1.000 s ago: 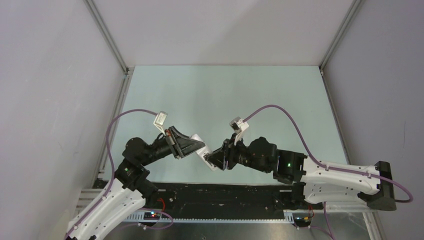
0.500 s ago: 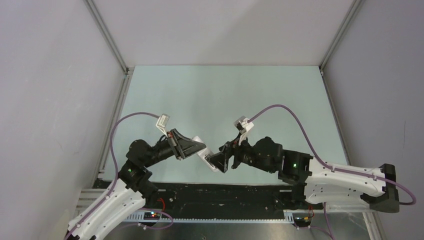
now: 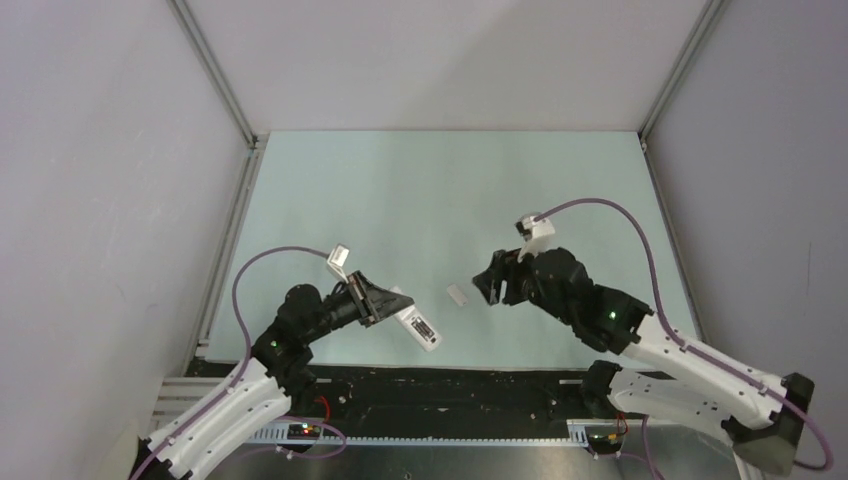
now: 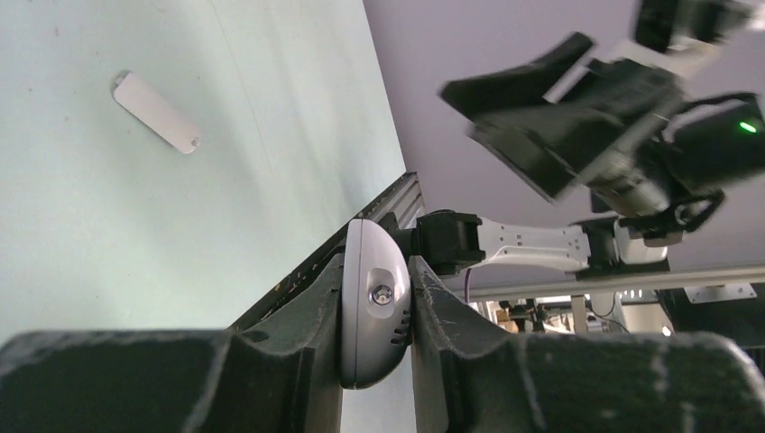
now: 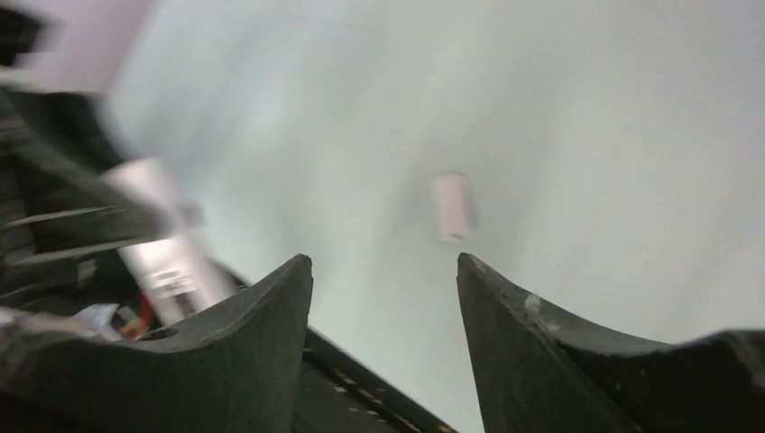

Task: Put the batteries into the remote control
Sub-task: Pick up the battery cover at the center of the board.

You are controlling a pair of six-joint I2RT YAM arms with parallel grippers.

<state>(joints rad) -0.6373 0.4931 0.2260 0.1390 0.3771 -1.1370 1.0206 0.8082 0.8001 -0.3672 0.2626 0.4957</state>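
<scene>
Remote control (image 3: 424, 331), a small white oblong plastic handset, was held off the pale green table (image 3: 400, 190) by the left gripper (image 3: 400, 306). The two black jaws were closed on one end of the body, and the rest projected toward the near edge. The left wrist view showed the rounded end of the handset pinched squarely between the pads. The right gripper (image 5: 383, 266) hung well apart to the right with its jaws spread wide and nothing between them. A small flat white plastic cover piece (image 3: 458, 294) lay on the table between the two arms, touching neither. The batteries appeared in no view, so their location could not be stated. Nor could it be told whether the battery bay of the remote control faced up. The step in hand was judged to be fetching the cover piece with the free arm while the other arm presented the handset. To do it well, the left grip should be kept firm and the handset turned so that the open bay faces upward and level. The right jaws should close across the middle of the cover piece, not its ends. Its direction should be matched to the bay. The cover piece should then be lowered over the bay and seated with light pressure.
</scene>
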